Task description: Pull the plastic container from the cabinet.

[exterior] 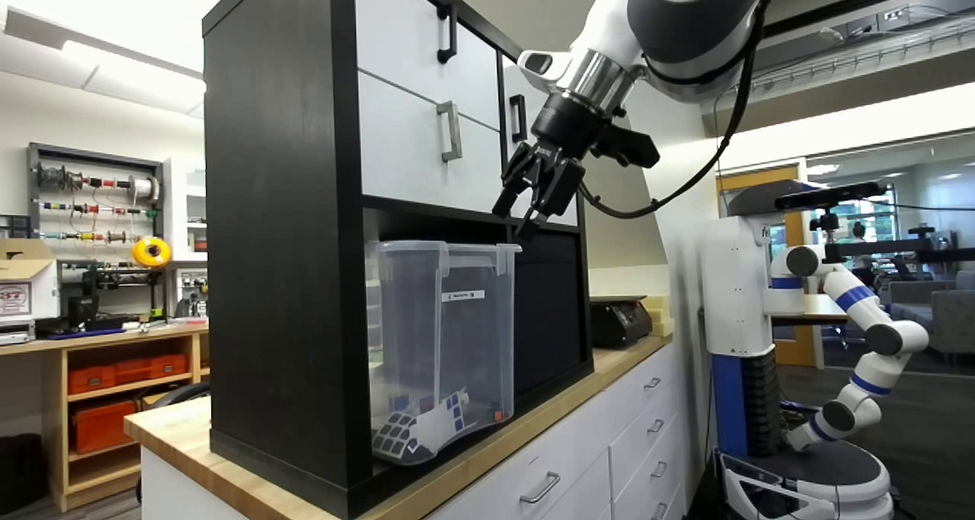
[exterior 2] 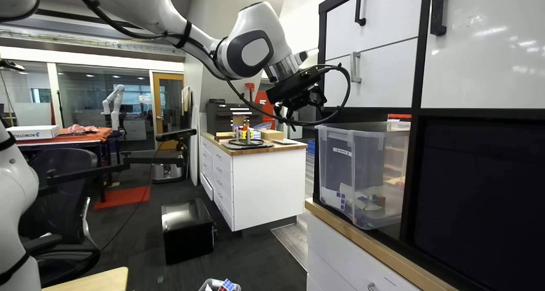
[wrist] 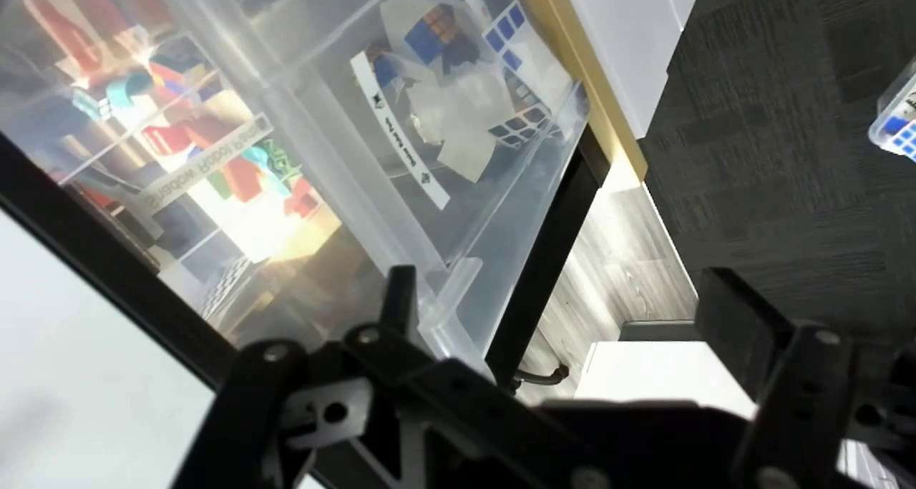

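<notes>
Since the plastic container looks thin-walled and holds only a few small items at its bottom, it should handle light, slightly flexible and slick, best pinched over the front rim. It stands in the open lower compartment of the cabinet. The gripper is spread wide near that rim, grasping nothing; whether they touch I cannot tell.

The cabinet stands on the counter. In its lower left compartment stands the plastic container, and inside it, at the bottom, lie small items. The gripper hangs before the cabinet, higher than the plastic container. In an exterior view, a device sits on the counter, right of the cabinet; a workbench stands far left.
</notes>
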Controlling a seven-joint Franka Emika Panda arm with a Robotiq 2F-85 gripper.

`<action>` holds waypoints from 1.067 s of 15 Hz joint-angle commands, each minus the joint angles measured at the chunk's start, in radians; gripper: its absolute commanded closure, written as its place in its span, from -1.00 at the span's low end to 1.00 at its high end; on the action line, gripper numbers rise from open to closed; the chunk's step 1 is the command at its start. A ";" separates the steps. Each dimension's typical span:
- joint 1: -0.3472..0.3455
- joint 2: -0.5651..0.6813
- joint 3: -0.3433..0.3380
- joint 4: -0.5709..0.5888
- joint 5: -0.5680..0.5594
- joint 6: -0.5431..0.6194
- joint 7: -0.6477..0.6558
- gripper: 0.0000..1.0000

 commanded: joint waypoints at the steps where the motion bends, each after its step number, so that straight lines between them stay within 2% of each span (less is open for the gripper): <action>1: 0.024 0.001 -0.019 -0.015 0.052 0.085 -0.106 -1.00; 8: 0.024 0.074 -0.010 0.029 0.099 0.124 -0.208 -1.00; 16: 0.008 0.210 -0.006 0.171 0.096 0.135 -0.232 -1.00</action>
